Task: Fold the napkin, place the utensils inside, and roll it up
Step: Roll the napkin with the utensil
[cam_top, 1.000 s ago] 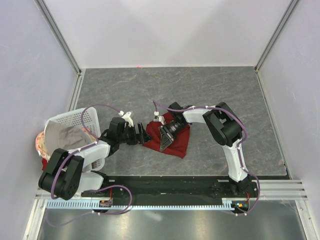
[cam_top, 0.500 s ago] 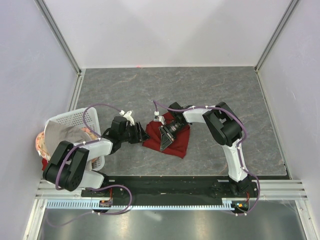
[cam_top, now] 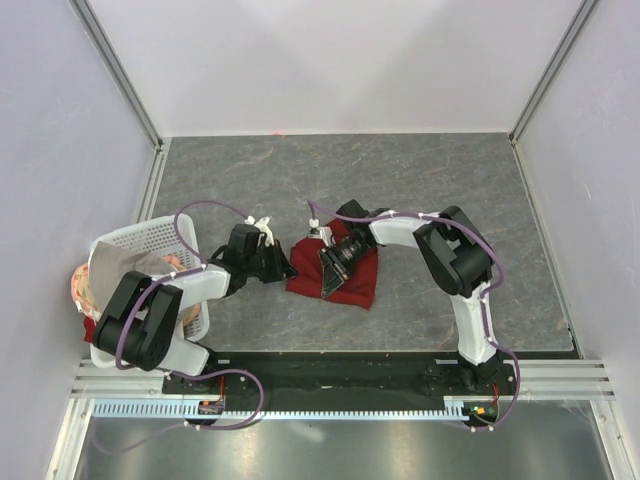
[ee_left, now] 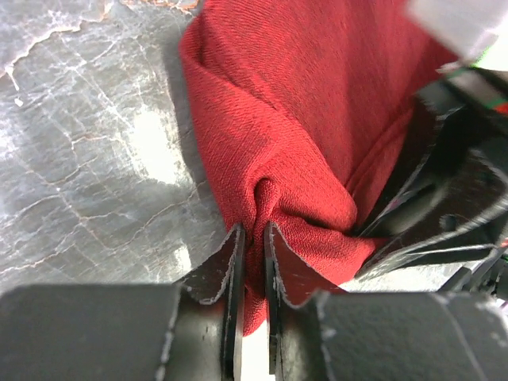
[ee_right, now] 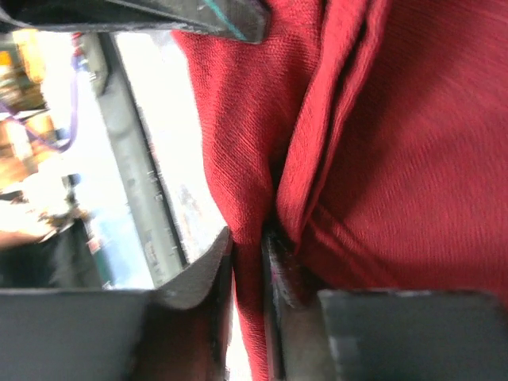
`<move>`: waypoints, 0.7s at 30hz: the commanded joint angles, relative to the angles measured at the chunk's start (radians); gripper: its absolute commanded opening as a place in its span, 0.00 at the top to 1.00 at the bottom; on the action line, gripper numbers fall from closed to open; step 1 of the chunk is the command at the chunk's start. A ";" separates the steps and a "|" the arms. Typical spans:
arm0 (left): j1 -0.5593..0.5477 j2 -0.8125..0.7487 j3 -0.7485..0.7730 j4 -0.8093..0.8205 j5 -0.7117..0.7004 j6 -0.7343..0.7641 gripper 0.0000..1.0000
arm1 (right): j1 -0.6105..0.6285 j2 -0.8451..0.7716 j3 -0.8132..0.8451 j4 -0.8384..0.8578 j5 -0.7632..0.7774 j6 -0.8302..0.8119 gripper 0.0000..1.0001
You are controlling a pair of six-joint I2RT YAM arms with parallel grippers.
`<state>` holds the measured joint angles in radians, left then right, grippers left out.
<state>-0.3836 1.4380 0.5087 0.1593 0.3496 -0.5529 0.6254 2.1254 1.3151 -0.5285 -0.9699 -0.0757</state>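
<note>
The dark red napkin (cam_top: pixel 355 280) lies bunched on the grey table between both arms. My left gripper (cam_top: pixel 290 268) is at its left edge. In the left wrist view the gripper (ee_left: pixel 252 238) is shut on a fold of the napkin (ee_left: pixel 302 119), with cloth pinched between the jaws. My right gripper (cam_top: pixel 328 285) reaches over the middle of the napkin. In the right wrist view the gripper (ee_right: pixel 248 242) is shut on a hanging fold of the napkin (ee_right: pixel 381 159). The utensils are out of view.
A white basket (cam_top: pixel 150 238) stands at the left edge of the table with a grey-beige cloth (cam_top: pixel 125 272) in it. Grey walls close in the table on three sides. The right arm's black fingers (ee_left: pixel 452 198) stand close beside my left gripper.
My left gripper has stayed at the napkin's left edge and shut on a fold of it. The right gripper has kept its hold and barely shifted.
</note>
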 commanded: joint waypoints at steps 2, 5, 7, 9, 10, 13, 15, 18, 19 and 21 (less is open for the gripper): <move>0.006 0.045 0.080 -0.183 -0.032 0.085 0.98 | -0.010 -0.208 -0.083 0.084 0.310 0.042 0.56; 0.006 0.068 0.120 -0.245 -0.032 0.100 0.98 | 0.005 -0.369 -0.180 0.113 0.446 0.066 0.45; 0.006 0.085 0.155 -0.279 -0.046 0.114 0.98 | 0.025 -0.476 -0.215 0.113 0.563 0.076 0.42; 0.006 0.102 0.181 -0.332 -0.052 0.125 0.98 | 0.048 -0.536 -0.267 0.107 0.640 0.076 0.38; 0.006 0.107 0.204 -0.348 -0.055 0.128 0.98 | 0.054 -0.582 -0.284 0.099 0.689 0.099 0.36; 0.008 0.131 0.237 -0.382 -0.051 0.140 0.98 | 0.092 -0.637 -0.332 0.081 0.782 0.113 0.31; 0.006 0.140 0.248 -0.389 -0.041 0.146 0.98 | 0.117 -0.651 -0.358 0.081 0.824 0.108 0.30; 0.006 0.156 0.255 -0.392 -0.031 0.150 0.98 | 0.137 -0.641 -0.367 0.079 0.847 0.093 0.29; 0.006 0.157 0.257 -0.392 -0.026 0.150 0.98 | 0.142 -0.634 -0.367 0.079 0.852 0.090 0.29; 0.008 0.156 0.257 -0.394 -0.023 0.151 0.98 | 0.155 -0.616 -0.370 0.078 0.885 0.085 0.29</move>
<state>-0.3817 1.5726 0.7513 -0.1795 0.3431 -0.4622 0.7597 1.4891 0.9504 -0.4488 -0.1886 0.0124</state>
